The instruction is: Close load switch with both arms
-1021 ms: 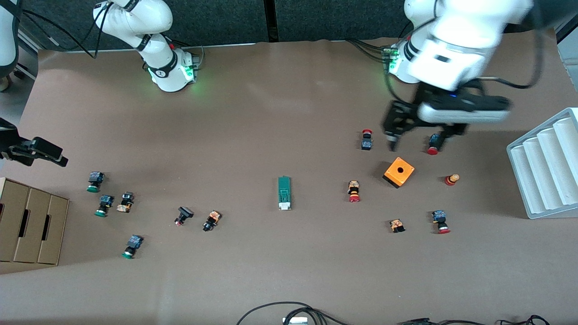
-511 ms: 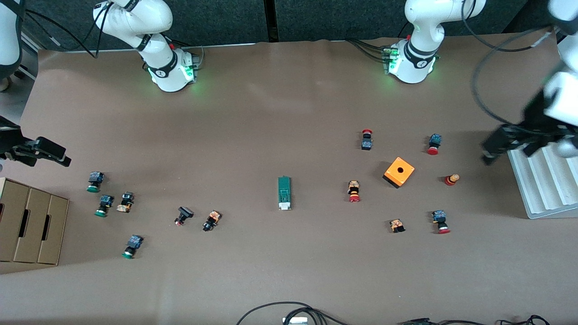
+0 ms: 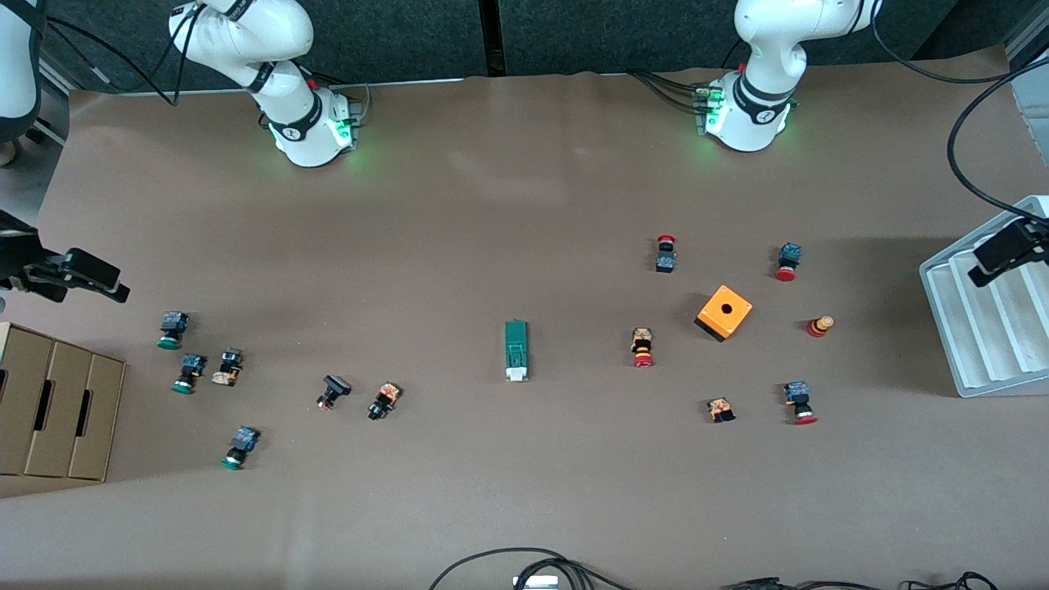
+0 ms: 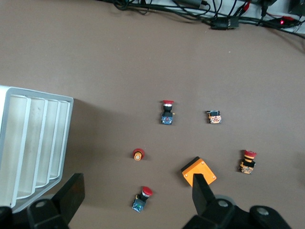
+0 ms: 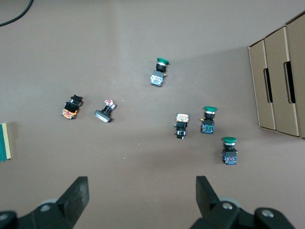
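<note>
In the front view the left pincer is cut by the picture's edge over the white slotted tray, only one dark finger showing. The right pincer is cut by the edge above the cardboard boxes, which are cropped too. In the right wrist view the load switch shows only a green part with a cream edge at the border. The push-buttons near the orange cube are too small for their markings to be read.

load switch, dark-green (white-ended), flat, mid-table
</note>
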